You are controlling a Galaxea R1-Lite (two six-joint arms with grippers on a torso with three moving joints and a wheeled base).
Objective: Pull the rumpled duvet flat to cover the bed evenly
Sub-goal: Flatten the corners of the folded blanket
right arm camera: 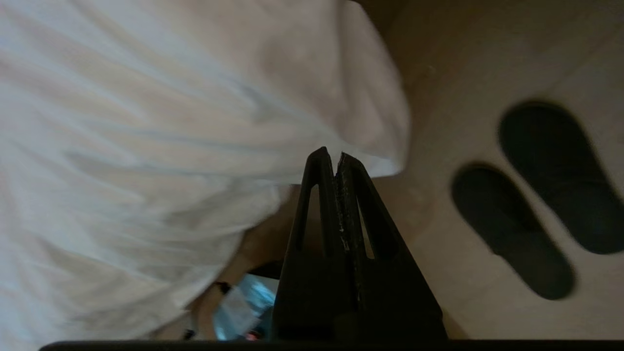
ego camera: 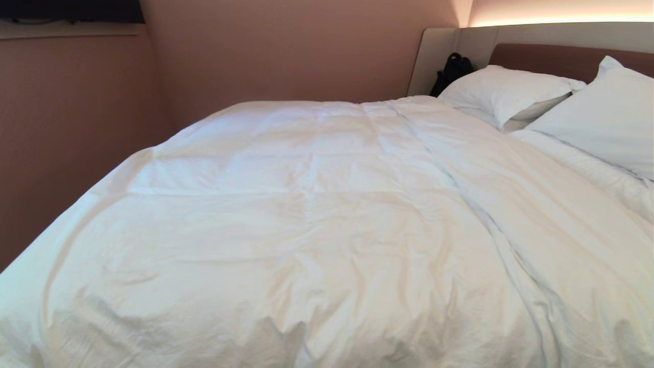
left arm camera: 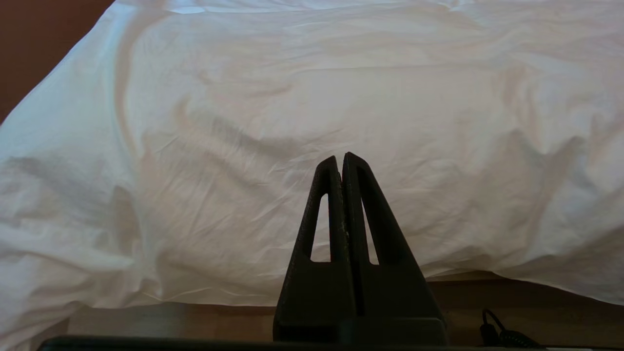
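The white duvet (ego camera: 317, 220) lies spread over the bed, wrinkled, with a long crease running from the pillows toward the near right. The bed's brown and beige headboard (ego camera: 552, 56) shows at the far right. Neither arm appears in the head view. My left gripper (left arm camera: 340, 160) is shut and empty, held off the near edge of the duvet (left arm camera: 312, 122) and pointing at it. My right gripper (right arm camera: 332, 157) is shut with nothing in it, beside a hanging corner of the duvet (right arm camera: 195, 122) over the floor.
Two white pillows (ego camera: 503, 92) (ego camera: 608, 115) lean at the headboard, with a black bag (ego camera: 450, 71) beside them. A pink wall (ego camera: 76, 128) runs close along the bed's left side. A pair of dark slippers (right arm camera: 541, 195) lies on the floor by the right gripper.
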